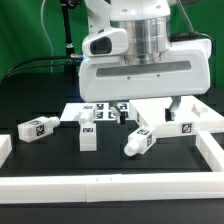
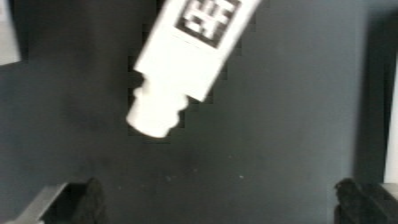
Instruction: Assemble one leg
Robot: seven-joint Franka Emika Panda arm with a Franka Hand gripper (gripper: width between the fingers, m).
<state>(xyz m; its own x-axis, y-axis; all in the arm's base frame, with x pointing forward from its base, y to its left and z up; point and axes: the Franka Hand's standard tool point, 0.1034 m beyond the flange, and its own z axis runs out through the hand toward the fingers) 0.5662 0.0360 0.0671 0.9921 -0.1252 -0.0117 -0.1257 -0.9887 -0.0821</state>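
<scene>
Toward the bench edge nearest the exterior camera, the leg lies tilted and ungrasped. Our gripper hangs wide open nearby. We should centre over its body and square the fingers across its flat sides before descending.

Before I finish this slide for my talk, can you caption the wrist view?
Open gripper hovering above a tagged white leg lying on the black table.
</scene>
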